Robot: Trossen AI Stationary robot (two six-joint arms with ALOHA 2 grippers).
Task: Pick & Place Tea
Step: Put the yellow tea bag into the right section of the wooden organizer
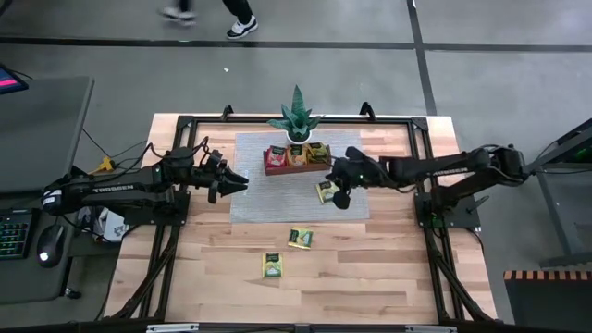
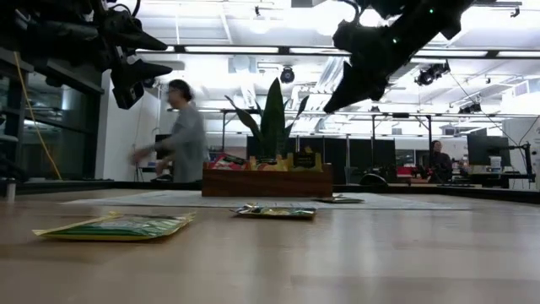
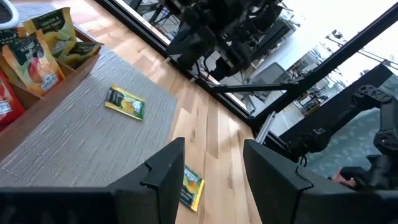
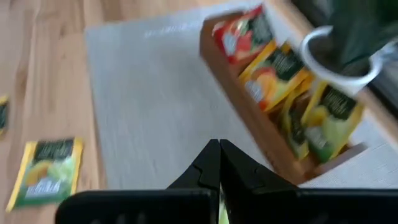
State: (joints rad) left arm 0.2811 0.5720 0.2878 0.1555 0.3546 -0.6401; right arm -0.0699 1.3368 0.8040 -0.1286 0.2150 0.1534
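While both arms hang above the grey mat [image 1: 296, 190], the left end effector [image 1: 233, 180] is parted and empty over the mat's left edge, and the right end effector [image 1: 339, 181] is clenched on nothing just beside the wooden tray [image 1: 296, 167]. Tea packets [image 1: 298, 154] stand in the tray. One loose packet [image 1: 326, 191] lies on the mat; two more [image 1: 300, 239] [image 1: 271, 265] lie on the bare tabletop [image 1: 370, 268], well apart from the tray.
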